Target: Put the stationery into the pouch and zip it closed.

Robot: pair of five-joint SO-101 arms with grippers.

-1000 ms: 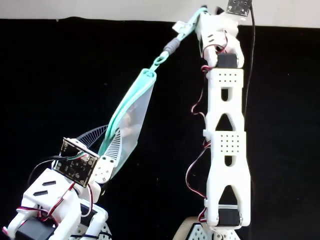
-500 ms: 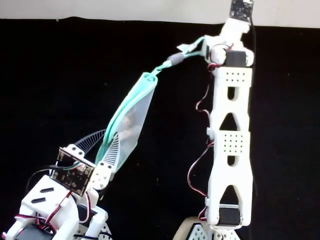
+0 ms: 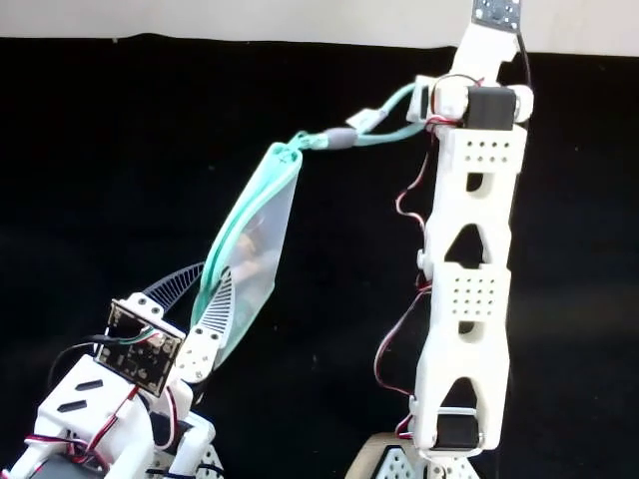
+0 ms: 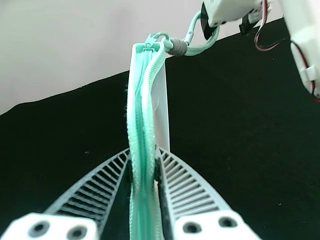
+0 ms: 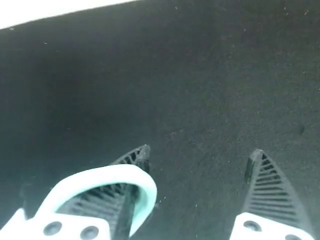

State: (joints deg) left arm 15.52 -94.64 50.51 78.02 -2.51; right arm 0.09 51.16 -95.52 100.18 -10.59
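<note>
Stretching over the black table [image 3: 100, 150], the soft, light translucent pouch [image 3: 265, 230] looked floppy and best gripped at its zip ends, the left gripper [image 4: 144, 152] clamped on one, its teal strap [image 5: 100, 173] hooked over a finger of the right gripper [image 5: 200, 150], jaws apart.

Here's the right arm [image 3: 469, 289], a tall white plastic frame with triangular cut-outs, 2 panels of dotted holes, black servo blocks at the joints, and red, black and white cables looping along its side. The left arm [image 3: 85, 419] is the same white plastic with slotted vents and red wiring, topped by a dark wrist circuit board [image 3: 140, 344] with green and white leads. Up close, the left gripper [image 4: 144, 152] shows grey slatted fingers on white bases with 2 screw holes each, and the right gripper [image 5: 201, 150] has black ribbed, pointed fingers on white bases.
</note>
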